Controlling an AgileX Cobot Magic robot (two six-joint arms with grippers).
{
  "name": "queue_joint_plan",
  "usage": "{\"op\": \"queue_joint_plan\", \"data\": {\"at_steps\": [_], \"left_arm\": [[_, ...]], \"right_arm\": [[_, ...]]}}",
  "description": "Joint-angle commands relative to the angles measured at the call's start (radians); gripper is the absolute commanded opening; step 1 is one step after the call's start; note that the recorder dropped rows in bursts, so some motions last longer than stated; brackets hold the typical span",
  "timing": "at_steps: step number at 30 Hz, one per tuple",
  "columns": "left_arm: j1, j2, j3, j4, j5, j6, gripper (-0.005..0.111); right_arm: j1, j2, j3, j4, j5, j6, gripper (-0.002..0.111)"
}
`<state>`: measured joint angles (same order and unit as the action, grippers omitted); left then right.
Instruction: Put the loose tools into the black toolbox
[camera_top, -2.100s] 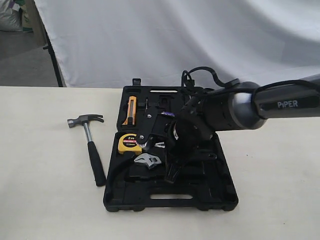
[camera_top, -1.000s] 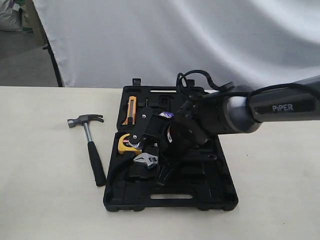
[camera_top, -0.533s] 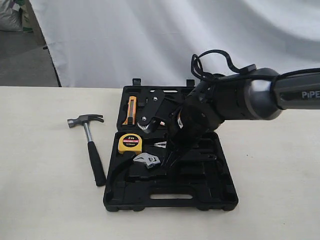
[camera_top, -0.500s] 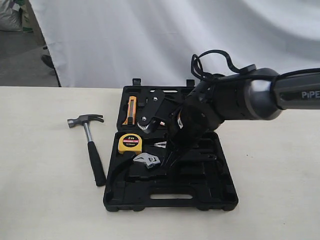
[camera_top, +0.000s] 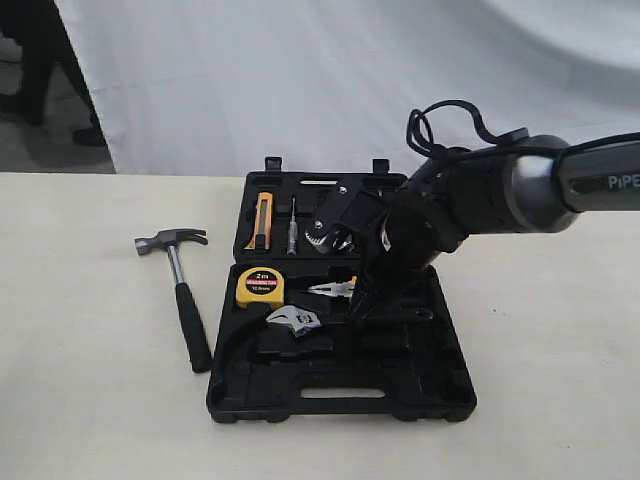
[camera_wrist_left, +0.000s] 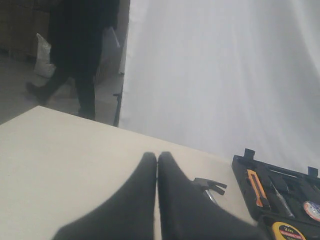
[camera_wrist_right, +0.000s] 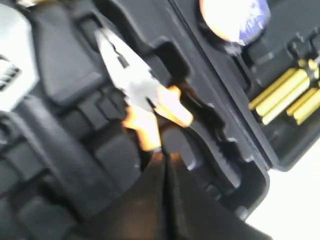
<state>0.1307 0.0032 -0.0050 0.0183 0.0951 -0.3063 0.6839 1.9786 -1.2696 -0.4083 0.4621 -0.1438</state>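
The black toolbox (camera_top: 440, 385) lies open on the table (camera_top: 90, 400), and we see a claw hammer (camera_top: 186, 300) loose beside it on our left side. Our right gripper (camera_wrist_right: 163, 155) hangs over the case, jaws pressed together on nothing, just beside the orange handles of the pliers (camera_wrist_right: 135, 85) lying in it. Our left gripper (camera_wrist_left: 157, 156) is likewise closed and empty.
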Motion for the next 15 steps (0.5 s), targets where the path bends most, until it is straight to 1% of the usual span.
{"op": "queue_joint_plan", "data": {"at_steps": [1,15], "left_arm": [[0.025,-0.003,-0.003,0.004,-0.007,-0.005,0.001],[0.025,-0.003,-0.003,0.004,-0.007,-0.005,0.001]], "right_arm": [[-0.019,0.037,0.003,-0.001,-0.017,-0.009,0.0],[-0.018,0.051,0.003,0.014,-0.02,-0.009,0.0]]}}
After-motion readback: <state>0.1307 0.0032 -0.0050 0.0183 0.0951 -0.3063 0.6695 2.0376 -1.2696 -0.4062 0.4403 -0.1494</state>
